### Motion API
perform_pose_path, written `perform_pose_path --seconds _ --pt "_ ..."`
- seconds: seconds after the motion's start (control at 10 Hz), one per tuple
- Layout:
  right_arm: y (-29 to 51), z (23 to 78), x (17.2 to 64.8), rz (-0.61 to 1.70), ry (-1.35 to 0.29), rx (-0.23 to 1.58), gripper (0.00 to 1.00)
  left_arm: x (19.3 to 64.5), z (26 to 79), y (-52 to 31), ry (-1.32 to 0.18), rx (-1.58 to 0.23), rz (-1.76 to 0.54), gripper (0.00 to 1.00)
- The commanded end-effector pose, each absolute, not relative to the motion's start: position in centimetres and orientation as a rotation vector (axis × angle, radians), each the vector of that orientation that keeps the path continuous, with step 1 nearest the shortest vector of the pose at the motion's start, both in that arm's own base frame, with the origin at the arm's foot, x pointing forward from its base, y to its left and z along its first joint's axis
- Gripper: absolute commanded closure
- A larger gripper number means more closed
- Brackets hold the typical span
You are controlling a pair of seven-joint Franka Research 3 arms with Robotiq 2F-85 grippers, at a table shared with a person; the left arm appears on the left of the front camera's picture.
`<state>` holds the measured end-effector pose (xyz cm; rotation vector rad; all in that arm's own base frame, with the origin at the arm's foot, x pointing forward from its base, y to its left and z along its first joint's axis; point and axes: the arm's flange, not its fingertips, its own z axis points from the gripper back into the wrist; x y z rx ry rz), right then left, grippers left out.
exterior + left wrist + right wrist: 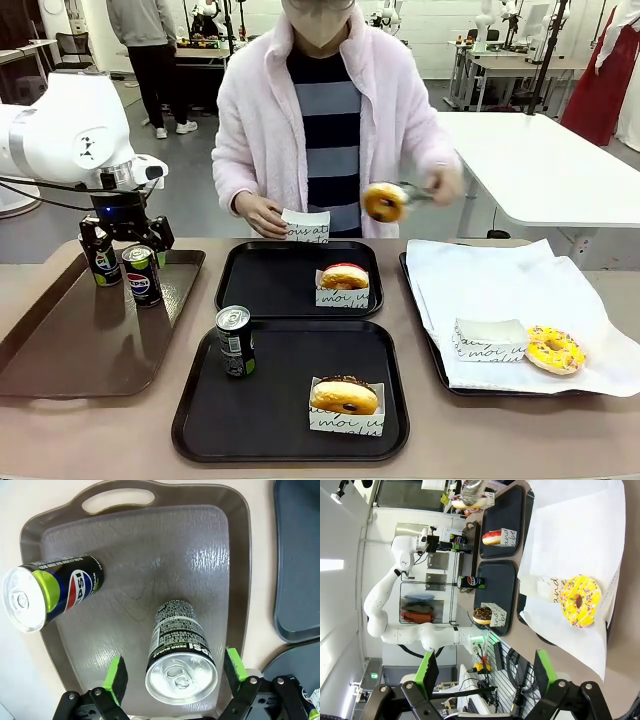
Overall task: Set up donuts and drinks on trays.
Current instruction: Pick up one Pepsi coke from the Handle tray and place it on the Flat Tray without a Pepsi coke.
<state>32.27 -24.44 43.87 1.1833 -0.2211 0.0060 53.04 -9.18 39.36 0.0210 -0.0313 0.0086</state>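
Two drinks stand on the brown handled tray [80,340]. My left gripper [127,245] [176,667] hangs open over them, its green pads either side of one can [181,655] [142,275] without touching it. The other can [50,592] [103,262] stands beside it. The near black tray [280,400] holds a third can [235,340] and a boxed chocolate donut [345,397]. On the far black tray [265,280] sits a boxed pink-red donut [344,280]. My right gripper [485,670] is open and holds nothing.
The person across the table holds an orange donut [384,202] in tongs and a paper box [305,225] in the other hand. The white-paper-lined tray [500,290] at the right carries an empty box [490,340] and a yellow donut [555,348] [579,601].
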Motion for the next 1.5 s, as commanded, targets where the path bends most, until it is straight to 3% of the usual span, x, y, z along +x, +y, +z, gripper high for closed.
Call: perform_pose_path --seconds 0.0,0.3,0.4,0.6,0.7,0.8,1.1,1.4 --pt "-24.4 43.8 32.2 0.008 -0.222 1.179 0.00 53.0 39.0 -9.0 -0.035 -0.006 -0.005 0.00" --pt "-24.4 43.8 32.2 0.008 -0.222 1.179 0.00 53.0 38.9 -9.0 -0.045 -0.003 -0.015 0.81" --pt "-24.4 43.8 32.2 0.008 -0.222 1.179 0.00 52.9 38.9 -8.9 -0.048 0.000 -0.017 1.00" --pt "-24.4 43.8 32.2 0.008 -0.222 1.179 0.00 52.7 39.6 -8.9 -0.057 -0.001 -0.034 1.00" --pt "-24.4 43.8 32.2 0.008 -0.222 1.179 0.00 52.3 40.5 -9.1 -0.058 0.007 -0.039 0.90" --pt "-24.4 43.8 32.2 0.008 -0.222 1.179 0.00 51.2 42.7 -9.6 -0.064 -0.005 -0.024 0.97" --pt "-24.4 43.8 32.2 0.008 -0.222 1.179 0.00 44.8 51.4 -11.6 -0.107 -0.025 0.001 0.97" --pt "-24.4 43.8 32.2 0.008 -0.222 1.179 0.00 41.6 54.1 -11.8 -0.139 -0.052 -0.011 0.97"
